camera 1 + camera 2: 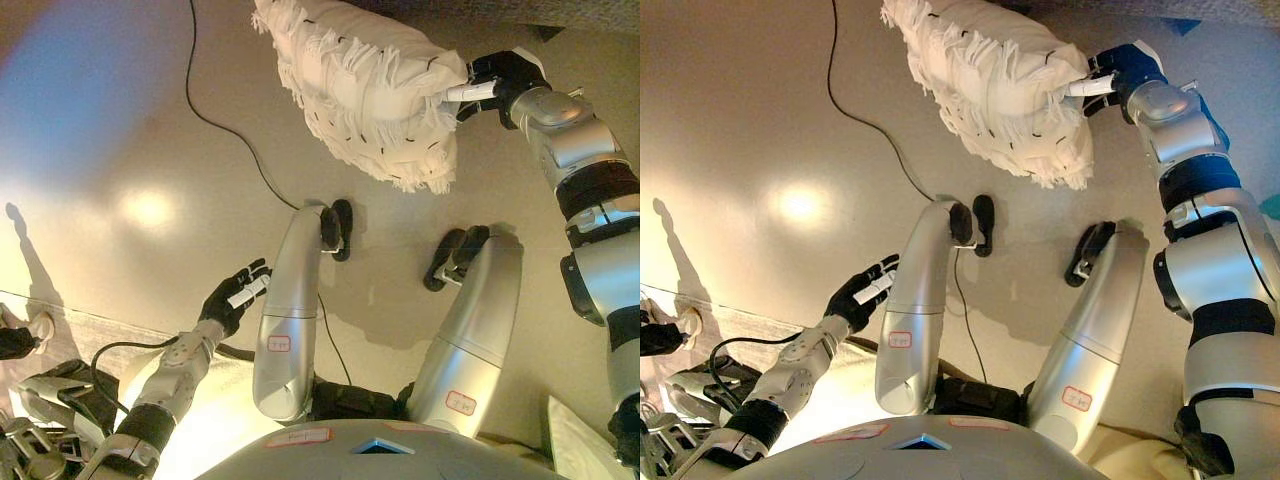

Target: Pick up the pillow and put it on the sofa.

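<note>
A white fringed pillow [365,85] with small dark marks hangs above the beige floor at the top centre. My right hand [490,85] is shut on its right end, with the arm stretched far forward. Along the top edge, behind the pillow, runs a grey-brown strip that may be the sofa [520,12]. My left hand [236,292] hovers low at the left with its fingers relaxed and nothing in them, far from the pillow.
A second pale cushion corner [580,435] shows at the bottom right. A pale rug or mat edge [90,325] lies at the lower left, with dark gear [20,342] at the left edge.
</note>
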Available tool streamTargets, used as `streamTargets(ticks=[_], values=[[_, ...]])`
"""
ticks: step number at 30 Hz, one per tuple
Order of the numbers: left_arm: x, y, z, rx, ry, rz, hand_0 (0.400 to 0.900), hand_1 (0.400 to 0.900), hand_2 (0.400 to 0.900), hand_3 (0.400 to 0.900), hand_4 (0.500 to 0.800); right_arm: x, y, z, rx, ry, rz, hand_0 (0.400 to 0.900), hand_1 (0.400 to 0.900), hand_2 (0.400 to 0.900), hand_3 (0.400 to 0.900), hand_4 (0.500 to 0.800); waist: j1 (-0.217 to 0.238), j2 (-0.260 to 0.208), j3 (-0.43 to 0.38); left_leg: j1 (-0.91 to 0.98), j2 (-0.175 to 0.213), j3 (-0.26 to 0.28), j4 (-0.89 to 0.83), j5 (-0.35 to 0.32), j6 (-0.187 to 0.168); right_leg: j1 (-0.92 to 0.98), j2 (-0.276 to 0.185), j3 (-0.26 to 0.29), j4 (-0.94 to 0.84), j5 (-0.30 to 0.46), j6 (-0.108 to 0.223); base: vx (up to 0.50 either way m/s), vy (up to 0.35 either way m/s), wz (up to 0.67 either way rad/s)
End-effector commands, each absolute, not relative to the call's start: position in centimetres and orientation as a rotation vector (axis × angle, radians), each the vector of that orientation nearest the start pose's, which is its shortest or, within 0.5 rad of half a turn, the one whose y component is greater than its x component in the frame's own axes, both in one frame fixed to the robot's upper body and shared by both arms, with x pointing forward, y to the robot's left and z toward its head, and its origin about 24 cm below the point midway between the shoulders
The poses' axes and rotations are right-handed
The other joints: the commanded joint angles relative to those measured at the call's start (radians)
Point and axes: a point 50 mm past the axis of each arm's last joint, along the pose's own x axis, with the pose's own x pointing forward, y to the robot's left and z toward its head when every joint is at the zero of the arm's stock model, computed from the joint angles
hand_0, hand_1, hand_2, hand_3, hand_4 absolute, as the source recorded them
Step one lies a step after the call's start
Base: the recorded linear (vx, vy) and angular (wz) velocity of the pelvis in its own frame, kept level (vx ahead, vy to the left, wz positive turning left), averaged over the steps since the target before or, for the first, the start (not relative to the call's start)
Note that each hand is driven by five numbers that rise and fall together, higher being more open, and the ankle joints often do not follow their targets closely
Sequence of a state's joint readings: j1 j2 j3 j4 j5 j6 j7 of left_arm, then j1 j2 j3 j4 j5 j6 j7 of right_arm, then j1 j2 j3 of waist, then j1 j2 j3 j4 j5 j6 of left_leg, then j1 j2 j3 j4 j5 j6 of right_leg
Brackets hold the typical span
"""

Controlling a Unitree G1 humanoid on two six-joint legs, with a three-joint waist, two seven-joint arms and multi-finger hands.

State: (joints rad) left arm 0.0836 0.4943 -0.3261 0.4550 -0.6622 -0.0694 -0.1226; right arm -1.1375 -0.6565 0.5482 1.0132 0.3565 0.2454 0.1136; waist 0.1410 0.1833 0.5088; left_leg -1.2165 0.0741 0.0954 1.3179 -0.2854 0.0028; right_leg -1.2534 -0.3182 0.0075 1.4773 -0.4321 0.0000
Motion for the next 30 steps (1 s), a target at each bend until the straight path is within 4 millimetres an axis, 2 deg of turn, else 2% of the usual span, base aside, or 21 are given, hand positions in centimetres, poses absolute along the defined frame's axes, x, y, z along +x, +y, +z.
streamTargets(ticks=[1,7,11,16,25,30], values=[[19.1,23.2,-5.8,-0.092,0.506,-0.106,0.9,0.9,0.9,0.9,0.8,41.0,-23.1,25.1,-0.509,-0.076,0.04,0.4,0.4,0.4,0.4,0.5,-0.016,0.079,0.011,0.121,0.046,-0.023,-0.056,-0.058,-0.012,0.111,0.004,-0.022,-0.171,0.07,-0.023,-0.04,-0.036,-0.17],[20.1,22.7,-5.9,-0.085,0.511,-0.097,0.9,0.9,0.9,0.9,0.8,40.7,-22.9,23.7,-0.483,-0.098,0.09,0.4,0.4,0.4,0.4,0.5,-0.037,0.044,0.011,0.282,0.059,-0.012,-0.215,-0.02,-0.026,0.27,0.011,-0.056,-0.337,0.106,-0.008,-0.02,-0.031,-0.13],[20.1,22.7,-6.7,-0.057,0.568,-0.085,0.9,0.9,0.9,0.9,0.8,40.4,-22.8,22.1,-0.446,-0.085,0.12,0.4,0.4,0.4,0.4,0.5,-0.049,0.013,0.006,0.418,0.067,-0.002,-0.344,0.006,-0.031,0.404,0.009,-0.085,-0.454,0.136,0.001,0.02,-0.048,-0.12],[18.3,23.7,-8.9,-0.007,0.697,-0.053,0.9,0.9,0.9,0.9,0.8,39.8,-22.8,20.0,-0.388,-0.061,0.156,0.4,0.4,0.4,0.4,0.5,-0.046,-0.033,-0.048,0.554,0.072,0.0,-0.481,0.041,-0.04,0.57,0.007,-0.138,-0.591,0.153,0.006,0.08,-0.067,-0.07],[16.6,24.9,-11.3,0.05,0.872,-0.006,0.9,0.9,0.9,0.9,0.8,39.1,-22.2,18.3,-0.362,-0.039,0.221,0.4,0.4,0.4,0.4,0.5,-0.049,-0.097,-0.111,0.71,0.084,0.015,-0.652,0.073,-0.044,0.744,0.013,-0.194,-0.749,0.193,0.021,0.06,-0.066,-0.04],[15.6,25.5,-12.1,0.079,0.948,0.037,0.9,0.9,0.9,0.9,0.8,38.5,-21.5,17.6,-0.417,-0.022,0.294,0.4,0.4,0.4,0.4,0.5,-0.053,-0.127,-0.15,0.812,0.093,0.026,-0.754,0.105,-0.062,0.862,0.036,-0.228,-0.865,0.217,0.032,0.08,-0.067,0.01]])
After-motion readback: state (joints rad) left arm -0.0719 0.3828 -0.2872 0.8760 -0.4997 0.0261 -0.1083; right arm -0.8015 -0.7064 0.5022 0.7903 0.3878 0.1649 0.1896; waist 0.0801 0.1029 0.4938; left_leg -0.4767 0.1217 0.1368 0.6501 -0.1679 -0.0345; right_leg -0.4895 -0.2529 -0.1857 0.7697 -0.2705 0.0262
